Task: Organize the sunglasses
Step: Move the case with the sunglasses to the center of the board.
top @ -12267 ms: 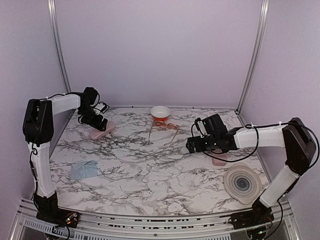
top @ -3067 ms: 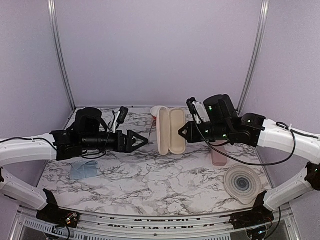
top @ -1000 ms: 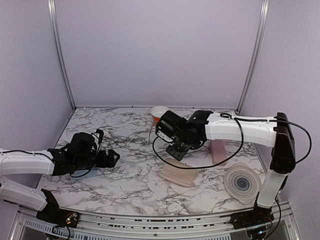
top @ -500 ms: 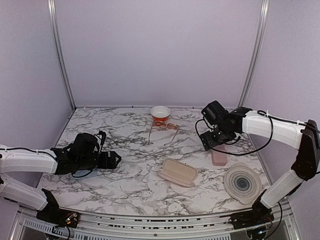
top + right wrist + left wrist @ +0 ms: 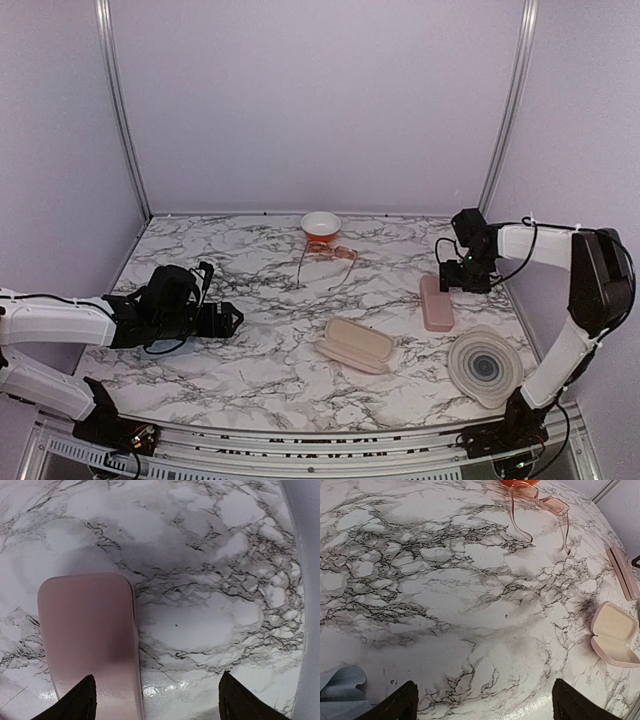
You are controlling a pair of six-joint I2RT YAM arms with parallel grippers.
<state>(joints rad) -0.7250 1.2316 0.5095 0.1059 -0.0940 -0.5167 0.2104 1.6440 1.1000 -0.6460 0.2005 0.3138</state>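
Top view: the sunglasses (image 5: 338,254) lie unfolded far-centre on the counter (image 5: 250,270), just before an orange bowl (image 5: 320,225), temples toward the near edge. The left pincer (image 5: 232,318) faces them and the right pincer (image 5: 458,284) is about as far off.
Left wrist: spread, empty, sunglasses ahead-right.
Right wrist: spread, empty, above a closed pink case (image 5: 87,630)

Marble-pattern table (image 5: 260,300); lilac walls; metal posts (image 5: 118,110) at both back corners.

Bowl (image 5: 320,224): white inside, orange outside, upright at the far edge, centre.

Open case (image 5: 357,345): pink shell, cream lining, one half flat on the table, the other tilted up, right of centre toward the near edge. Nothing inside.

Closed case (image 5: 436,303): pink oblong, lying flat on the right side, well apart from the open one.

Ribbed disc (image 5: 485,368): pale, concentric rings, dark centre, near right corner, just beside the closed case.

Cloth (image 5: 340,695): light blue, crumpled, on the left side.
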